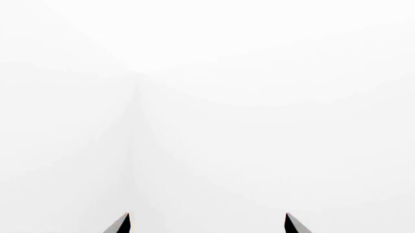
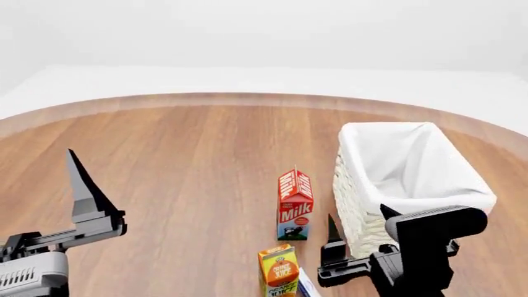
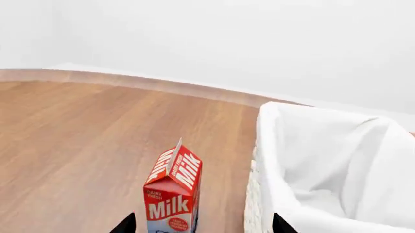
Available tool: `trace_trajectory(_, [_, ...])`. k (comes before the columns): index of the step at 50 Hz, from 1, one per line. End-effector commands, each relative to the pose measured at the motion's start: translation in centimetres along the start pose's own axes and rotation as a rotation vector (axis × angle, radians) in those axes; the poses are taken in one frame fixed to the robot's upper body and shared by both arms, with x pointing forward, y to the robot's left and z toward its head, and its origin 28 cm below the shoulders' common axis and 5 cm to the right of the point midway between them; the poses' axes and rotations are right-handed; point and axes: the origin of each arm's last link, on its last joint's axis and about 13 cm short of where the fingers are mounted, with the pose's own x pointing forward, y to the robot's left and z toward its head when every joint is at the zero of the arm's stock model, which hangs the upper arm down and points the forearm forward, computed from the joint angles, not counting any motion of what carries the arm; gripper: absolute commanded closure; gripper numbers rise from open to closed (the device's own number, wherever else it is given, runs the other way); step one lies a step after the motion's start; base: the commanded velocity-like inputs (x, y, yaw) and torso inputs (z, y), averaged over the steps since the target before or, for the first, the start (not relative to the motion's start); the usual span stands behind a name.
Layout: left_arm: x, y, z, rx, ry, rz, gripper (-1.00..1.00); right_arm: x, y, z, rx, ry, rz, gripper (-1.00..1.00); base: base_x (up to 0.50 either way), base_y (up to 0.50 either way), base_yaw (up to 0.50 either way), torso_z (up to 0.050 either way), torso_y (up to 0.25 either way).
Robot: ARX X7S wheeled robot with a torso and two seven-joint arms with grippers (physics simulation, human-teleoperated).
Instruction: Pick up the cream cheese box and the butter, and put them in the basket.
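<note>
Neither cream cheese box nor butter identifiable in view. Basket (image 2: 412, 179) empty, just beyond right gripper (image 2: 357, 232), nearer that arm. Both grippers spread, holding nothing; left gripper (image 1: 207, 224) facing blank white.

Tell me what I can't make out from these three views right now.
- Cream cheese box, butter: not identifiable in any view.
- Small blue-white object by the orange juice carton: head view, cut by the bottom edge.
- Basket floor: its walls hide part of it.
- Left wrist view: only blank white beyond the fingertips.
</note>
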Motion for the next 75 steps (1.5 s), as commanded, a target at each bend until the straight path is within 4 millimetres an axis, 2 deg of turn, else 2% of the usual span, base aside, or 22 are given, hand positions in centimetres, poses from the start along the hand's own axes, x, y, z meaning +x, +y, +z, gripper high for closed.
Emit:
trace_trajectory(1, [0.0,0.1,-0.3,0.009,0.011,0.005,-1.00,0.6,0.1,-0.1,0.070,0.093,0.075,-1.00,0.00,0.00,0.00,0.000,0.000])
trace_trajectory(10, [0.0,0.1,-0.4,0.010,0.013,0.002,-1.00,1.1,0.0,-0.3,0.103,0.137,0.072,-1.00,0.00,0.00,0.00,0.000,0.000])
trace_trajectory(25, [-0.1,0.0,-0.6,0.011,0.018,-0.003,-1.00,2.0,0.1,-1.8,0.134,0.216,0.055,-1.00,0.00,0.00,0.00,0.000,0.000])
trace_trajectory(53, [-0.2,-0.1,-0.6,0.011,0.021,-0.010,-1.00,2.5,0.6,-4.0,0.116,0.319,0.091,-1.00,0.00,0.00,0.00,0.000,0.000])
trace_trajectory(75, [-0.2,-0.2,-0.7,0.010,0.022,-0.014,-1.00,2.6,0.1,-5.2,0.118,0.352,0.066,-1.00,0.00,0.00,0.00,0.000,0.000])
